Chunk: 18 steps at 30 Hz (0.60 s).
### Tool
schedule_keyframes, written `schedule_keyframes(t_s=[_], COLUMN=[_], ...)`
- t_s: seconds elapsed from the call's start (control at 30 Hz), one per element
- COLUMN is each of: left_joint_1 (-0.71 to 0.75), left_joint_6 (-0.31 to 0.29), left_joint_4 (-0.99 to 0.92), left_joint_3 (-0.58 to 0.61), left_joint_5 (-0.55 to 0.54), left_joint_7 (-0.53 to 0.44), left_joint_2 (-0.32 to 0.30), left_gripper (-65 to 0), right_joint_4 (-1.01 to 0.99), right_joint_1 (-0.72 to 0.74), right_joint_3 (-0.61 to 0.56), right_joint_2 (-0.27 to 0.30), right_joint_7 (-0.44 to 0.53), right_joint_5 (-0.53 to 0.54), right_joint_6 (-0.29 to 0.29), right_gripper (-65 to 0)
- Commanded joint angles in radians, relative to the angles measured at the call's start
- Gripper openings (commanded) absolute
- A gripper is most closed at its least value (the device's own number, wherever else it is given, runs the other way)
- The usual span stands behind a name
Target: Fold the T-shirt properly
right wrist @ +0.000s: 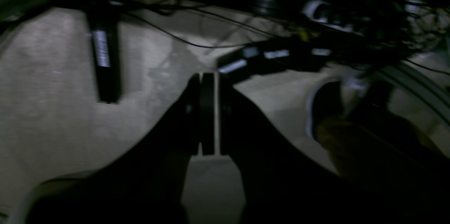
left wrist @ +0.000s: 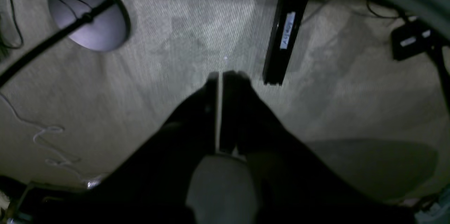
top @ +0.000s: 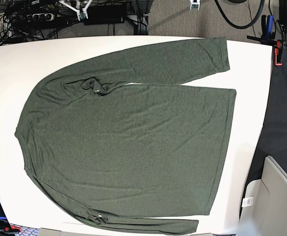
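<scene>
The white table (top: 6,59) fills the base view, and spread flat across nearly all of it lies the T-shirt (top: 129,147), a big olive-green long-sleeved knit, neck end toward the view's left, bottom hem toward the right. One sleeve runs along the far edge, its cuff (top: 225,51) reaching the table's right side; the other sleeve lies along the near edge, its cuff ending just inside the picture. There's a small bunched pucker (top: 95,87) at the far armpit and another little one (top: 97,217) at the near one.

This cloth looks soft, light and floppy, so I'd expect it to drape and slide over the smooth top and sag wherever it isn't supported. Best pinch points, to my eye: the hemmed cuffs, the shoulder seams and the bottom hem corners, where the doubled fabric gives a firmer bite.

Neither arm shows over the table. The left gripper (left wrist: 220,76) hangs above carpet, jaws pressed together on nothing, a lamp base (left wrist: 88,13) nearby. The right gripper (right wrist: 207,76) is likewise pinched closed and empty, over floor and cables (right wrist: 197,43). Both sit well apart from the shirt, which appears in neither wrist view.
</scene>
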Motion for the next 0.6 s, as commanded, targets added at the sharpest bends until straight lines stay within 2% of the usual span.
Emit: schedule_keyframes(t_s=[0.0, 0.17, 0.4, 0.57], left_joint_1=[0.009, 0.093, 0.144, 0.239], left_joint_6=[0.003, 0.003, 0.003, 0.003], left_joint_4=[0.019, 0.141, 0.168, 0.335], left_joint_3=[-0.002, 0.000, -0.002, -0.002], left_joint_5=[0.000, 0.000, 0.000, 0.000], left_joint_7=[-0.009, -0.005, -0.014, -0.006], left_joint_2=[-0.003, -0.015, -0.029, -0.035], left_gripper=[-64.9, -64.9, -64.9, -64.9], right_joint_4=[0.011, 0.094, 0.228, 0.344], right_joint_1=[-0.019, -0.085, -0.183, -0.255], right_joint_3=[0.001, 0.007, 0.008, 0.010], right_joint_2=[0.001, 0.001, 0.018, 0.033], right_joint_7=[0.003, 0.003, 0.001, 0.001], right_joint_5=[-0.016, -0.061, -0.061, -0.059], right_joint_6=[-0.002, -0.003, -0.003, -0.003], right_gripper=[-64.5, -64.5, -64.7, -64.7])
